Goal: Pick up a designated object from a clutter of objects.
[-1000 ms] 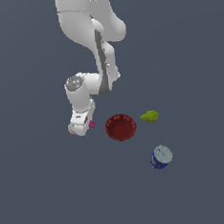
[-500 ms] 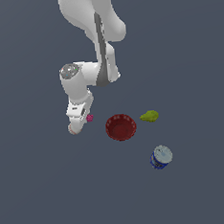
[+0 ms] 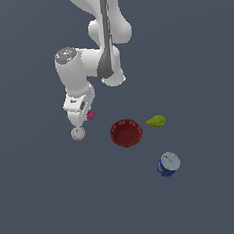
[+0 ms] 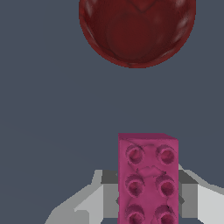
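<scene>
The pink studded block (image 3: 90, 115) is clamped between my gripper's (image 3: 82, 119) fingers and sticks out toward the exterior view's right. In the wrist view the block (image 4: 148, 175) fills the space between the grey fingers (image 4: 105, 192), and my gripper (image 4: 148, 199) is shut on it. It looks held a little above the floor. The white ball (image 3: 79, 133) lies just below the gripper tips, apart from the block. The dark red ribbed bowl (image 3: 126, 133) sits to the exterior view's right and also shows in the wrist view (image 4: 136, 30).
The yellow-green pear shape (image 3: 156, 121) lies beside the bowl on its far right. The blue can with a white top (image 3: 168, 164) stands further toward the front right. The floor (image 3: 46, 205) is plain dark grey.
The arm has risen and swung slightly to the exterior view's left with the pink block in its fingers. The white ball, hidden before behind the hand, now shows.
</scene>
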You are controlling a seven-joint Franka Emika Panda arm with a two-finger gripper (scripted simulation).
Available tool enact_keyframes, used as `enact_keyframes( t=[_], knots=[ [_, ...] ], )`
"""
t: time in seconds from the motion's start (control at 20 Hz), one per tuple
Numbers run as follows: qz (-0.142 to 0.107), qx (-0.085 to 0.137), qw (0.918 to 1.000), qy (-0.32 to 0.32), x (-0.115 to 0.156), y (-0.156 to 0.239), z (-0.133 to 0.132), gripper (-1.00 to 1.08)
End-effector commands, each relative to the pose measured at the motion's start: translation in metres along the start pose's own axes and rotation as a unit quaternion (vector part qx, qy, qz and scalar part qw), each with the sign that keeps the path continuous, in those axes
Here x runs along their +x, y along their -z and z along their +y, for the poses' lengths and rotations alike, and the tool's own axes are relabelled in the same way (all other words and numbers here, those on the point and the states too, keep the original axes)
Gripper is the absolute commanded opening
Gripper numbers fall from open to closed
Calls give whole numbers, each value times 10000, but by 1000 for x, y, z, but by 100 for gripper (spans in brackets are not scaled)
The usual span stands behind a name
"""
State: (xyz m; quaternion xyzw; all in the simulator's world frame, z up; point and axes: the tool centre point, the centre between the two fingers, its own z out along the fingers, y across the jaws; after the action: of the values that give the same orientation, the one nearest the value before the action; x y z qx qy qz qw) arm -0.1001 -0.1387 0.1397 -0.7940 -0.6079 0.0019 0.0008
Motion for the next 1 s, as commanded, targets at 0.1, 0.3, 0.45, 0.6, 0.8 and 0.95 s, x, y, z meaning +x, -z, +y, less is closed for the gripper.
enact_keyframes(
  t=[0.1, 0.3, 0.45, 0.6, 0.8, 0.95],
  knots=[
    [14, -4, 10000, 4, -1, 27, -2, -100],
    [28, -11, 10000, 8, -2, 53, -4, -100],
    [39, -18, 10000, 12, -2, 74, -6, -100],
    [47, -24, 10000, 14, -3, 97, -7, -100],
    [54, -29, 10000, 16, -5, 130, -10, -100],
    [54, -31, 10000, 15, -7, 157, -12, -100]
  ],
)
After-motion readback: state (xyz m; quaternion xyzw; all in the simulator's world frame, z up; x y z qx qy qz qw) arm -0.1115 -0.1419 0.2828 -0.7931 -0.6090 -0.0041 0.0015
